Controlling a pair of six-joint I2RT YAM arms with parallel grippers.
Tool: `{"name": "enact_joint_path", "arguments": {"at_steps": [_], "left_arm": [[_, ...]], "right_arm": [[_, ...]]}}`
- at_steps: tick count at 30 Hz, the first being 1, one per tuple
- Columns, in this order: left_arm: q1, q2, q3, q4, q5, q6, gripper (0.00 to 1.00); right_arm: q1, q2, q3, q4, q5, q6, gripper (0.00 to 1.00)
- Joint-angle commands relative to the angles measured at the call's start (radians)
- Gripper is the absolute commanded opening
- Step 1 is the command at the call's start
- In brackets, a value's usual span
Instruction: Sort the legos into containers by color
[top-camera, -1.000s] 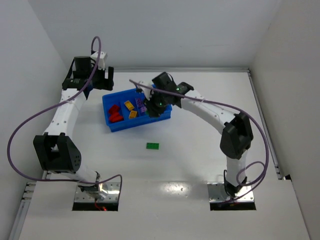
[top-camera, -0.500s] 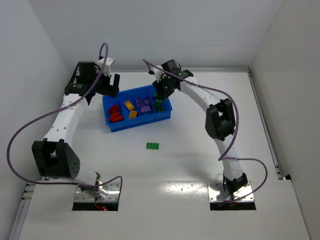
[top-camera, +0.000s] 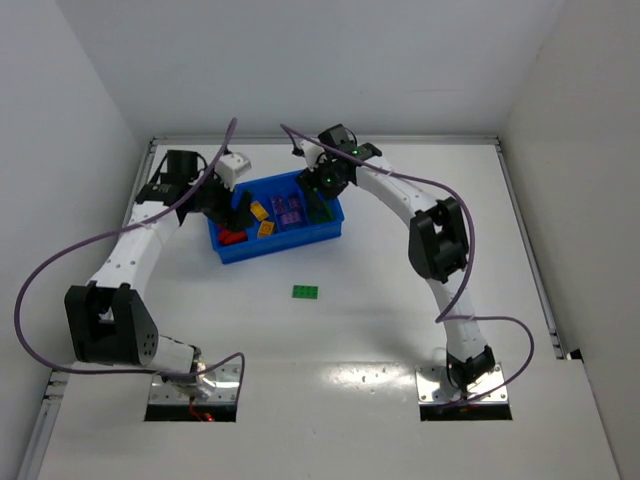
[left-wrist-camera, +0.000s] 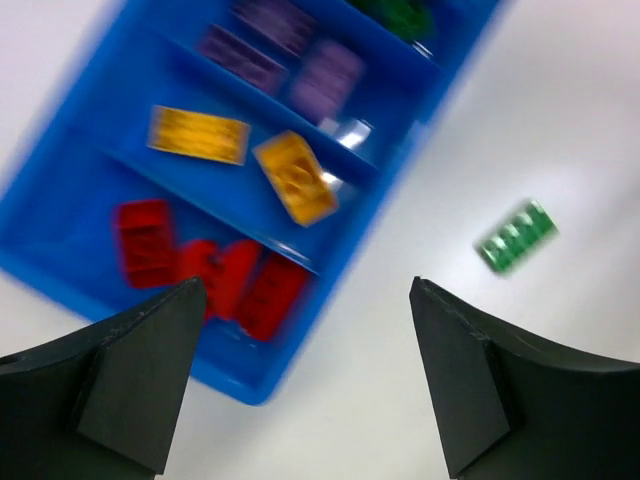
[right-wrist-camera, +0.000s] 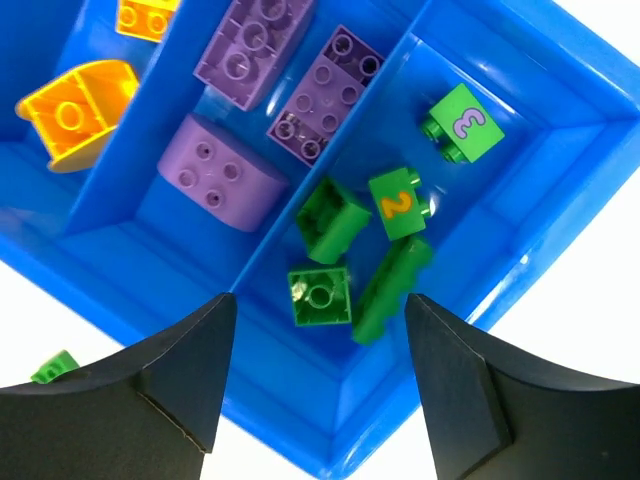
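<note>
So, desk (top-camera: 400, 300): white and slick-looking; a brick nudged here would likely skate rather than lift.
Right arm (top-camera: 400, 195): reaches over the far end of the tray; the right jaws stand apart and empty above the green compartment. Risk: going lower could clip a wall or divider and shove the tray.
Left arm (top-camera: 130, 245): hangs over the tray's red end; the left jaws are wide, holding nothing. Risk: both arms crowd the tray, so if both head for the same brick they could meet.
Blue tray (top-camera: 285, 246): sits askew at the far middle of the desk, unanchored as far as I can tell. A bump would shift it and throw off the next drop.
Purple bricks (right-wrist-camera: 225, 185): in the compartment next to green, with only a thin divider between. A release slightly off would land green among purple.
Green bricks (right-wrist-camera: 325, 220): several piled in the end compartment, one long piece near the outer wall. Another dropped on top might bounce out.
Yellow bricks (left-wrist-camera: 295, 178), red bricks (left-wrist-camera: 235, 285): each colour in its own compartment.
Loose green brick (top-camera: 305, 292): alone on the desk, near the tray's front but apart from it. It is low and flat, so the jaws may scrape the desk or pinch it askew.
</note>
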Motion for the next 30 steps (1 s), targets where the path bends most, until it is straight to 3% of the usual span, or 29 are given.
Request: {"name": "enact_joint_path", "arguments": {"at_steps": [1, 4, 7, 10, 13, 16, 21, 30], "left_arm": [[-0.029, -0.105, -0.052, -0.067, 0.212, 0.144, 0.90], [-0.108, -0.128, -0.052, -0.163, 0.200, 0.297, 0.90], [-0.182, -0.139, -0.084, -0.204, 0.189, 0.366, 0.90], [-0.263, -0.150, -0.136, -0.194, 0.154, 0.411, 0.90], [-0.421, -0.121, -0.192, -0.128, 0.079, 0.400, 0.90], [-0.498, -0.053, -0.203, -0.080, 0.016, 0.400, 0.87], [-0.572, 0.040, -0.203, 0.055, -0.083, 0.337, 0.85], [-0.630, 0.212, -0.164, 0.083, -0.122, 0.357, 0.85]], "right_arm": [[0.026, -0.169, -0.024, 0.034, 0.015, 0.042, 0.69], [0.004, -0.299, -0.139, 0.081, 0.177, 0.071, 0.71], [-0.043, -0.411, -0.321, 0.135, 0.336, 0.090, 0.73], [-0.100, -0.533, -0.481, 0.146, 0.403, 0.090, 0.75], [-0.192, -0.606, -0.581, 0.137, 0.394, 0.081, 0.75], [-0.286, -0.677, -0.700, 0.137, 0.383, 0.070, 0.75], [-0.390, -0.746, -0.799, 0.117, 0.319, 0.059, 0.75], [-0.471, -0.787, -0.829, 0.098, 0.282, 0.059, 0.75]]}}
